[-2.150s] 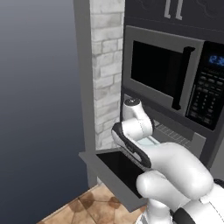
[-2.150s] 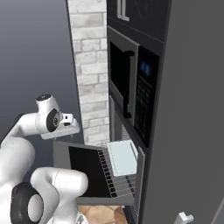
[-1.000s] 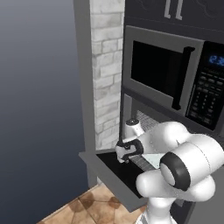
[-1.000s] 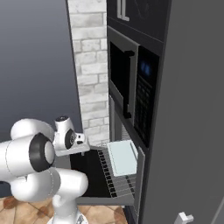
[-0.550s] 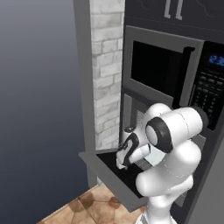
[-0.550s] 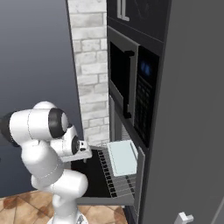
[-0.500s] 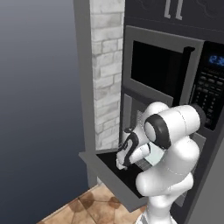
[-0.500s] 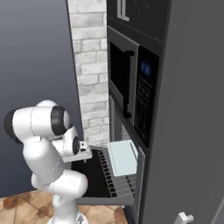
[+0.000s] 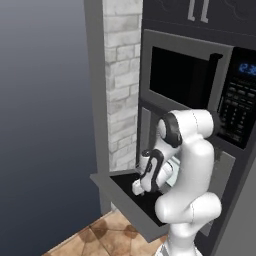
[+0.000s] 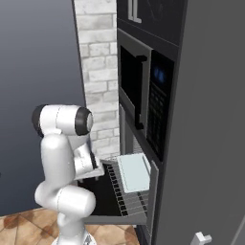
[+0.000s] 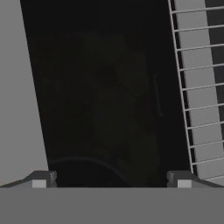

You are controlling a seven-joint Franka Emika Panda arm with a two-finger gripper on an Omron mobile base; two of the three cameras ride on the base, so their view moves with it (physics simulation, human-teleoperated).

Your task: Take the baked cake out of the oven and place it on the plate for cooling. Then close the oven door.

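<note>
Left base view: oven door [image 9: 125,197] dropped flat, dark glass facing up, hinged below the microwave [image 9: 192,82]. Gripper [image 9: 138,188] pointing down over the door's glass, near its middle, apparently just above it and not gripping anything. Brick column [image 9: 120,75] at the door's left edge.

Right base view: oven [image 10: 139,158] open, rack [image 10: 125,194] pulled out over the door. Pale flat tray, empty, lying on the rack's back half, toward the cavity. Arm bent low beside the rack's left edge, hand over the door [image 10: 103,194], well short of the tray. No plate to be made out.

Hand view: fingertips [image 11: 41,179] spread wide, nothing between them, released. Dark door glass [image 11: 100,100] straight ahead; rack wires [image 11: 197,87] along the right edge.

Progress, as judged: door opened, rack out; cake already out of the oven. Left to do: shut the door.
</note>
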